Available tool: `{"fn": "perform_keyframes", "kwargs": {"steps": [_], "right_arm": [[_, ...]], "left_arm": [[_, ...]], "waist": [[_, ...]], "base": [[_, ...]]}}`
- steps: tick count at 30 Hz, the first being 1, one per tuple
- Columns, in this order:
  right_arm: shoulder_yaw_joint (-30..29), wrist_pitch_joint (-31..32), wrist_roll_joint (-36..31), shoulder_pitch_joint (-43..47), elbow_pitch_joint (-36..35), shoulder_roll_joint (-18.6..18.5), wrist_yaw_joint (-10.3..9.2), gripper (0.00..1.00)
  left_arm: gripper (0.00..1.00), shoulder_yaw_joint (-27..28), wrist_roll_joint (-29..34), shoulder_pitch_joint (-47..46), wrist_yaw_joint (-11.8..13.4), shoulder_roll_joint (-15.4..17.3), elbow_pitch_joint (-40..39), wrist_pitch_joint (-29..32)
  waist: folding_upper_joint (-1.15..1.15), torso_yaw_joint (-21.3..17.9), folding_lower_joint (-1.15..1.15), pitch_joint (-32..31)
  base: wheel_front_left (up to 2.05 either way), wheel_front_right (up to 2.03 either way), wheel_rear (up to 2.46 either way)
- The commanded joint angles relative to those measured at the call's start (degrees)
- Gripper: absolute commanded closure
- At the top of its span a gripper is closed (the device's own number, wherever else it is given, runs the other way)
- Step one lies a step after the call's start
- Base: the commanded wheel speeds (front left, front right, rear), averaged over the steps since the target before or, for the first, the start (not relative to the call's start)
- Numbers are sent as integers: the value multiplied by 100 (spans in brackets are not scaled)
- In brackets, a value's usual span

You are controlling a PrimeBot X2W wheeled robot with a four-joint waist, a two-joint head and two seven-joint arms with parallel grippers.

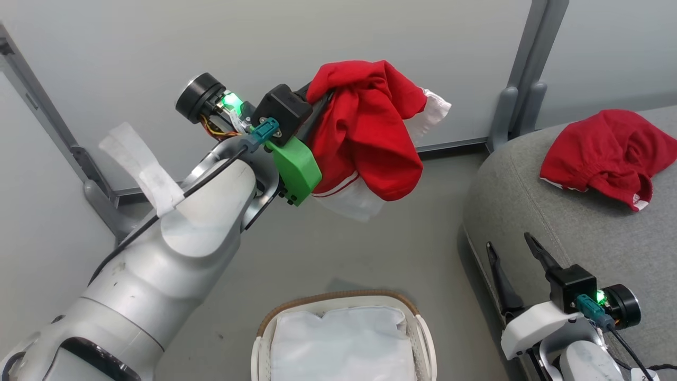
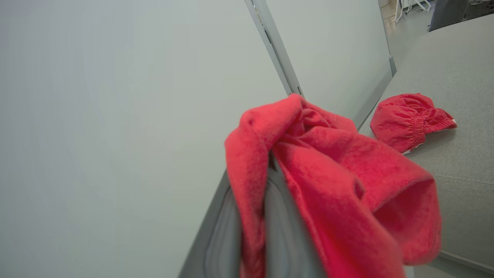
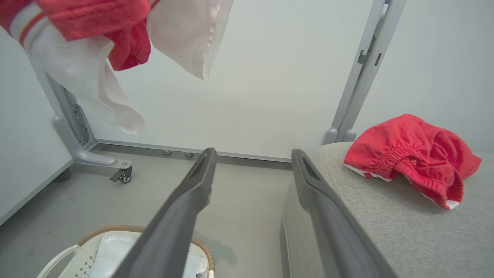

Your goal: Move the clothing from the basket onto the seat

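Left gripper (image 1: 316, 108) clamped shut on red garment (image 1: 370, 132), held in the air, white panels hanging below. Basket (image 1: 338, 299) on the floor beneath, white lining (image 1: 344, 338) showing. Right gripper (image 1: 510, 248) wide open, empty, low at sofa (image 1: 555, 233) edge. Second garment (image 1: 608, 153) bunched on sofa.

**anon:** so what else is around you?

**me:** far side's all pale partition panels (image 1: 317, 32). There's a grey post (image 1: 521, 79) on my right and a second post (image 1: 50, 119) on my left, its foot (image 3: 92, 157) on a little caster (image 3: 122, 176). Plain grey floor (image 1: 328, 248) underneath.
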Motion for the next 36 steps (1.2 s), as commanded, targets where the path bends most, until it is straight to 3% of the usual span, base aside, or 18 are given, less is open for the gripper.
{"fn": "perform_keyframes", "kwargs": {"steps": [1, 15, 31, 32, 33, 36], "right_arm": [[48, -28, 49, -40, -16, -22, -8, 0], [1318, -28, 184, -1031, 89, -25, -8, 0], [1572, -28, 154, -2029, 281, -21, -8, 0], [1599, -28, 167, -2069, 254, -20, -8, 23], [1621, -28, 187, -2098, 237, -22, -8, 54], [1684, -28, 226, -2152, 171, -21, -8, 83]], "left_arm": [[100, -20, -34, -138, 14, -29, -21, -13], [100, -284, -274, -390, 14, -296, 8, -86], [100, -664, -484, -320, 14, -395, -98, -142], [100, -673, -497, -296, 14, -394, -81, -146], [100, -681, -517, -278, 14, -392, -62, -149], [100, -700, -586, -225, 14, -393, -13, -149]], "waist": [[0, 49, 1, -65], [0, 245, 1, -61], [0, 548, 1, 8], [0, 544, 1, 10], [0, 540, 1, 13], [0, 519, 1, 20]], "base": [[0, 0, 0], [0, 0, 0], [0, 0, 0], [0, 0, 0], [0, 0, 0], [0, 0, 0]]}}
